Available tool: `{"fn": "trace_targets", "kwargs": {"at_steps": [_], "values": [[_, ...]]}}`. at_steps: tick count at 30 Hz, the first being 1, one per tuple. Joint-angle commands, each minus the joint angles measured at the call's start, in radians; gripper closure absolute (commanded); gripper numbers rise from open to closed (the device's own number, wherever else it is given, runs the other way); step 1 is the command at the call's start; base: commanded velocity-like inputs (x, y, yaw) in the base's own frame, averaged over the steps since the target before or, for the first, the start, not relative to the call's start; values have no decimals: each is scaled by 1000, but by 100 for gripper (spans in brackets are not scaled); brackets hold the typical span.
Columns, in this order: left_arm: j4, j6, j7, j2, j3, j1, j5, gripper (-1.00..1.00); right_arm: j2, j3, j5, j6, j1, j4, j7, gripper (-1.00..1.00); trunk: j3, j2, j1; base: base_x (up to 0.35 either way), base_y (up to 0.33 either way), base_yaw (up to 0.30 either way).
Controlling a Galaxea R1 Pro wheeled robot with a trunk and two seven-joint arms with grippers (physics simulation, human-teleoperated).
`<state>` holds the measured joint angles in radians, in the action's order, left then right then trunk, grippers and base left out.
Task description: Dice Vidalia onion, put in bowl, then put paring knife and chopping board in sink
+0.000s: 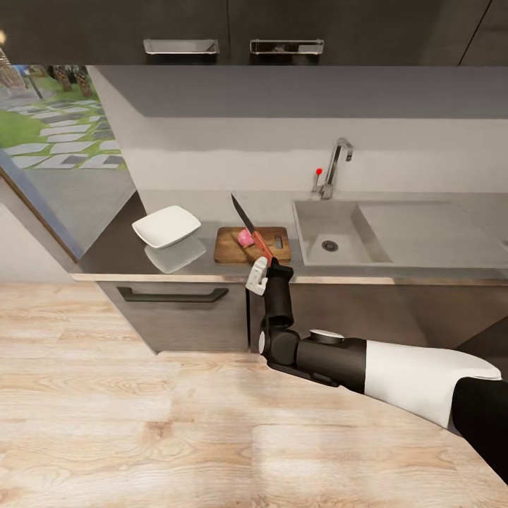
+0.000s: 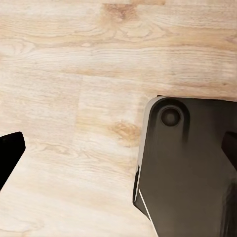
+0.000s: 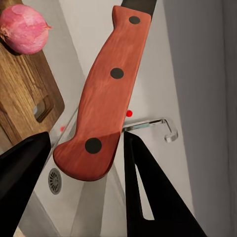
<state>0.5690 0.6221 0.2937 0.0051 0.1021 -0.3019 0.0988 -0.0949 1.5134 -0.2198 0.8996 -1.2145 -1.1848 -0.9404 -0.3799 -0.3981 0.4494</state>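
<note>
The right end effector [image 1: 259, 271] grips the paring knife [image 1: 252, 231] by the butt of its reddish-brown handle, fingers closed against the handle sides. The dark blade points up and away, over the chopping board [image 1: 233, 248]. The Vidalia onion [image 1: 245, 238] rests on the board, touching the wood near the slot handle end. The board lies on the dark surface [image 1: 113, 250] between the white square bowl [image 1: 166, 226] and the steel sink [image 1: 353, 240].

The left end effector [image 2: 118, 148] hangs over the pale wood floor, fingertips well apart, holding nothing.

Handling judgement: the onion is small, round and firm, so it is likely to roll under the blade; the cut should come straight down on its crown. The knife is light and rigid, yet the grip sits far back on the smooth handle, so the blade may pivot under load.
</note>
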Motion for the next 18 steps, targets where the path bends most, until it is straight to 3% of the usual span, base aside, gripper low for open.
{"fn": "trace_targets", "kwargs": {"at_steps": [1,12,18], "values": [[2,2,4,1,7,0,10,-100,0,4,-10,4,-2,-1,-9,100,-2,-2,1,0,0,0],[0,2,4,1,7,0,10,-100,0,4,-10,4,-2,1,-9,100,-2,-2,1,2,-1,0],[0,1,4,1,7,0,10,-100,-1,4,-14,3,-2,1,-9,100,-2,-2,1,147,-106,0]]}}
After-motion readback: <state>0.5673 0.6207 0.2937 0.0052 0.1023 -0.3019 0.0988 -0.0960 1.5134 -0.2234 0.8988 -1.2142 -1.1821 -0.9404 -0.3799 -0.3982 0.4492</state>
